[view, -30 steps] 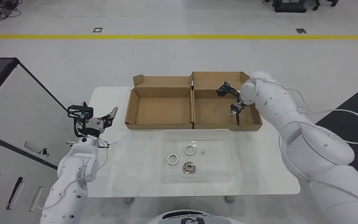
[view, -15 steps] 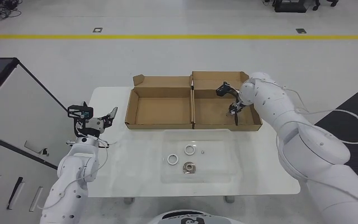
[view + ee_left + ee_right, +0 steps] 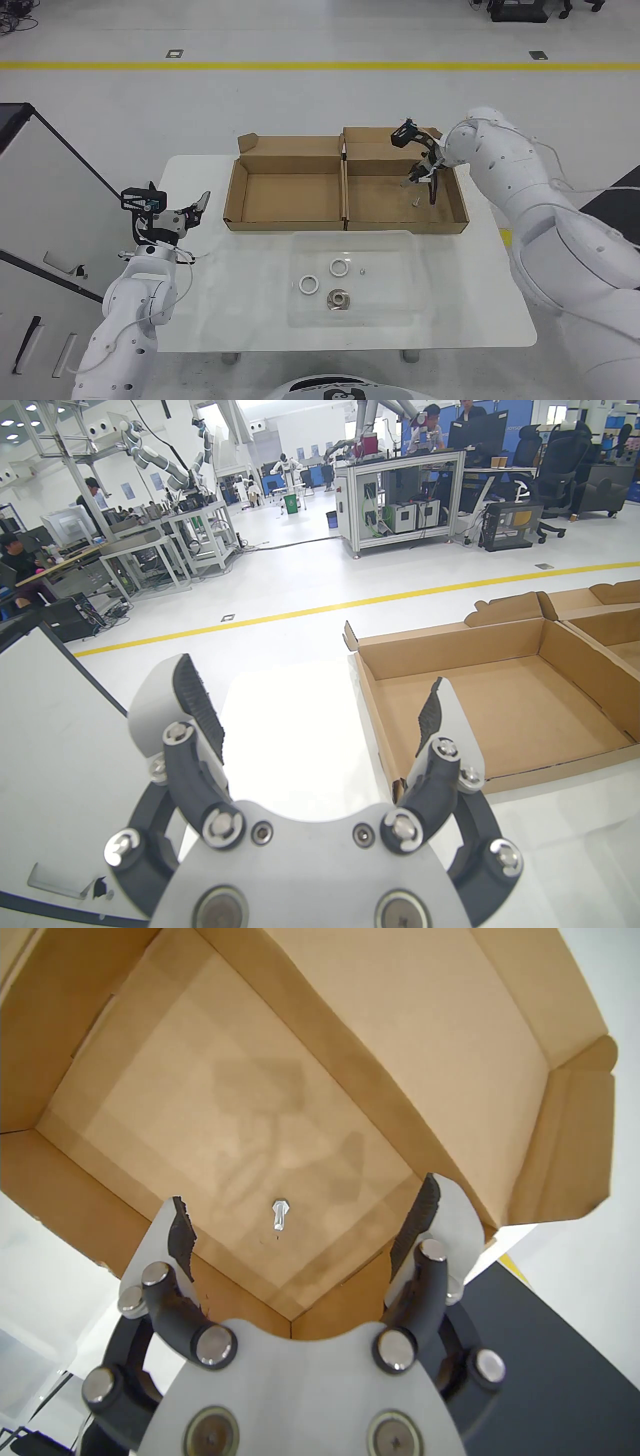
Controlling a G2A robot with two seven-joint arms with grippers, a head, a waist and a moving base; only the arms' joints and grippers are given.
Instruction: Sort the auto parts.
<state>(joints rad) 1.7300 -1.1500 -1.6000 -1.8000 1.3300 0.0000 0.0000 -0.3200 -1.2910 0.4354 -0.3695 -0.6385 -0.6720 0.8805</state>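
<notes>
The small hex-head bolt (image 3: 279, 1215) lies on its side on the floor of the right-hand box (image 3: 450, 1038), away from the walls. My right gripper (image 3: 303, 1195) hangs above it with the fingers spread wide and nothing between them. I judge the bolt light, rigid and slick, likely to roll or skate if nudged, so I would take it across the shank just under the head.

The other parts sit in the clear tray (image 3: 395, 305) on the table (image 3: 480, 300), in front of the boxes: a white ring (image 3: 309, 285), a second ring (image 3: 340, 268), a round metal part (image 3: 339, 299) and a tiny fastener (image 3: 362, 268). The rings look thin and flat — awkward to lift off a smooth floor, so best pinched across the rim.

My left gripper (image 3: 314, 675) sits over the table's left edge, apart from the left-hand box (image 3: 500, 710), fingers open and holding nothing.

I can read no print on the parts or the cardboard
</notes>
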